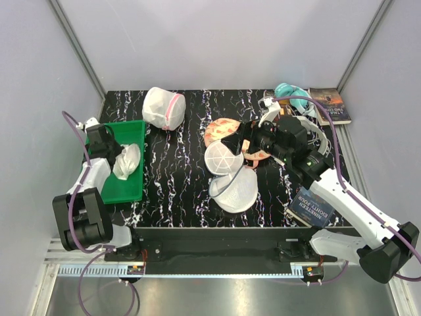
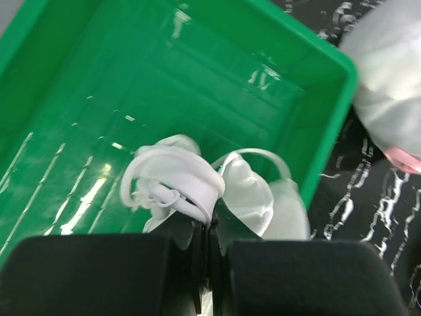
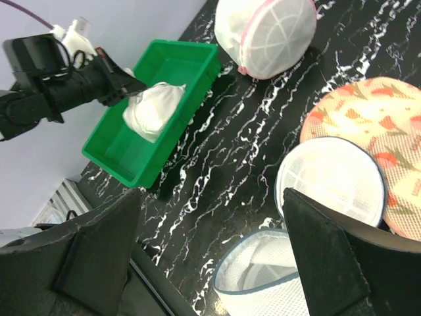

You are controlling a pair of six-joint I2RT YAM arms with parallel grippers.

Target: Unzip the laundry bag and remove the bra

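The laundry bag (image 1: pixel 228 176) lies unzipped in the middle of the table, its two white mesh halves (image 3: pixel 335 181) spread apart, grey zip band around each rim. The small white bra (image 2: pixel 191 174) hangs bunched from my left gripper (image 2: pixel 209 220), which is shut on its fabric just above the green tray (image 2: pixel 131 99). From the top view, the bra (image 1: pixel 127 160) sits over the tray's middle. My right gripper (image 3: pixel 210 257) stands open above the table, beside the bag's far half, with nothing between its fingers (image 3: pixel 99 250).
A white mesh pouch with pink trim (image 1: pixel 163 107) stands at the back. A pink-orange floral item (image 1: pixel 222 130) lies behind the bag. Books lie at the back right (image 1: pixel 332 105) and front right (image 1: pixel 312 207). A teal object (image 1: pixel 289 91) sits near the back.
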